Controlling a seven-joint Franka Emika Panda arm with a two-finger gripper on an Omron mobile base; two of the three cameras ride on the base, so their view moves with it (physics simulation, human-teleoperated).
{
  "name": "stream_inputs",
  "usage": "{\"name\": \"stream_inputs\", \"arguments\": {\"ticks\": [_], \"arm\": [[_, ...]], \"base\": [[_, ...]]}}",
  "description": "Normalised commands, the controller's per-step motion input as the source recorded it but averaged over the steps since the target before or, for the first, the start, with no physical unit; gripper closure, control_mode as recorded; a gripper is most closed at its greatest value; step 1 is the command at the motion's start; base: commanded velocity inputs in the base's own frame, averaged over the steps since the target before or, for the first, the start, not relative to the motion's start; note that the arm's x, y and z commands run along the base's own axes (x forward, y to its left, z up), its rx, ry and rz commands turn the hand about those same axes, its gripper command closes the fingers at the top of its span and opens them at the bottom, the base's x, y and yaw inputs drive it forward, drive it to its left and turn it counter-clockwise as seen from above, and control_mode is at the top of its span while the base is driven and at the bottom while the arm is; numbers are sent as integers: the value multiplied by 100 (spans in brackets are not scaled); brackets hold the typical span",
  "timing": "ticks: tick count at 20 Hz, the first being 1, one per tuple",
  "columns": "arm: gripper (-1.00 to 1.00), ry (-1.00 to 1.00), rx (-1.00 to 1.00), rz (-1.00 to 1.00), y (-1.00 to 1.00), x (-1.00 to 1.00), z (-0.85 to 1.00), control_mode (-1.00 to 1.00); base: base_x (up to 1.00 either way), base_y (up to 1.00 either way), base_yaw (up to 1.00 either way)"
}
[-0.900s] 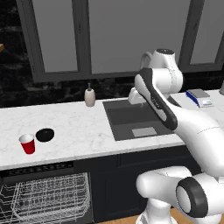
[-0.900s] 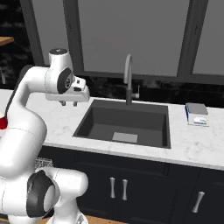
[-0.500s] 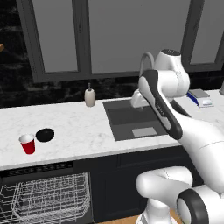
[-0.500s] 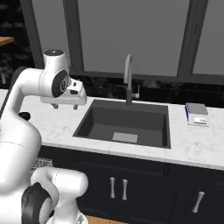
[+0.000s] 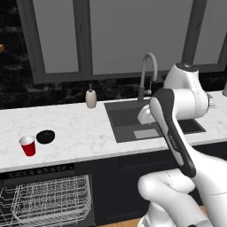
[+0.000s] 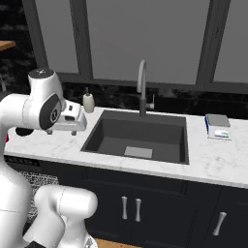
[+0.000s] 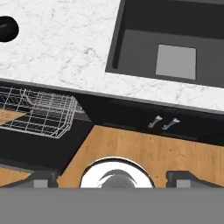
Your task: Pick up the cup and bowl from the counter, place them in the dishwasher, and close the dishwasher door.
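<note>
The red cup (image 5: pixel 27 145) stands upright on the white marble counter (image 5: pixel 75 128), and the black bowl (image 5: pixel 45 136) sits just to its right, close to it. The bowl (image 7: pixel 6 28) also shows at the hand view's top left edge. Under the counter the dishwasher (image 5: pixel 37 170) is open, with its white wire rack (image 5: pixel 44 199) pulled out and its door (image 7: pixel 48 151) folded down. My gripper (image 7: pixel 116 177) hangs open and empty over the floor in front of the counter, near my base. It (image 6: pixel 72 130) points downward.
A dark sink (image 5: pixel 150 124) with a curved faucet (image 5: pixel 148 75) lies right of the arm. A beige soap dispenser (image 5: pixel 91 97) stands at the counter's back. A blue and white box (image 6: pixel 218 127) rests right of the sink. Wooden floor (image 7: pixel 144 148) lies below.
The hand has dropped lower and drawn back toward the base. The elbow has swung right. Cup, bowl and base stay put.
</note>
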Motion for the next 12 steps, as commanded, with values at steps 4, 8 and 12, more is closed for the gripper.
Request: {"name": "stream_inputs", "arguments": {"ticks": [4, 8, 12], "arm": [[-100, 0, 0, 0, 8, 7, -3, -100], [-100, -11, 0, 28, -9, 0, 0, -100], [-100, -22, 0, 62, -12, -14, -1, -100]], "base": [[0, 0, 0], [0, 0, 0], [0, 0, 0]]}}
